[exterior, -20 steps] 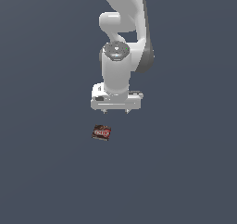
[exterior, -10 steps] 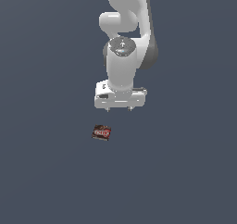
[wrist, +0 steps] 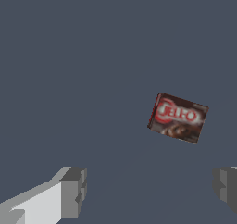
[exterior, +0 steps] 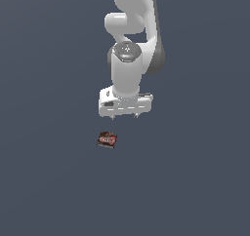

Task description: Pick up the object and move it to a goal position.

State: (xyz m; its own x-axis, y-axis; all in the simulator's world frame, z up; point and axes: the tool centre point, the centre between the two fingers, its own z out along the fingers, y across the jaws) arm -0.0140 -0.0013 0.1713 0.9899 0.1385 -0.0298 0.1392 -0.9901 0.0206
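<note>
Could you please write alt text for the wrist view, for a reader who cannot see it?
A small dark brown box with a red and white label lies flat on a plain grey floor, untouched. In the foreground the open gripper shows its two jaws wide apart, with the box beyond them, nearer one jaw.

The only readable text is on the top face of the small dark brown box (wrist: 178,118): the wrist view shows the brand name "JELL-O" in white letters on a red patch, running slightly tilted across the label. In the exterior view the same box (exterior: 107,139) shows only a red and white smear, too small to read. No other lettering, number or sign can be read anywhere else in either view.
</note>
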